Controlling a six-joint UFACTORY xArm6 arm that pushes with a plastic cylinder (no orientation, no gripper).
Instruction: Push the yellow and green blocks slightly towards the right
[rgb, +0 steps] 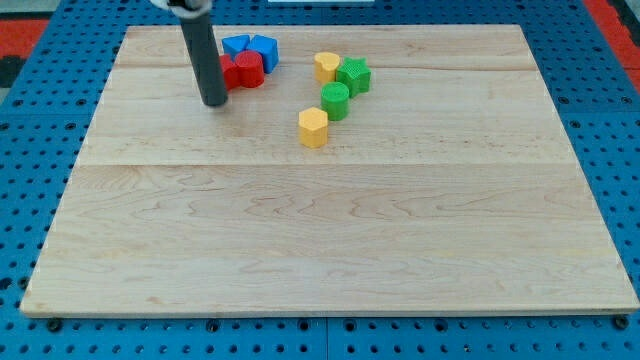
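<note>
A yellow hexagonal block (313, 127) stands near the board's upper middle. A green round block (335, 100) sits just up and right of it. A green star block (354, 75) and a second yellow block (326, 67) stand close together above that. My tip (214, 102) rests on the board well to the view's left of these blocks, touching none of the yellow or green ones. It stands just left of and below a red block (243, 70).
Two blue blocks (251, 48) sit at the view's top, just above the red block. The wooden board (320, 240) lies on a blue perforated table (30, 150).
</note>
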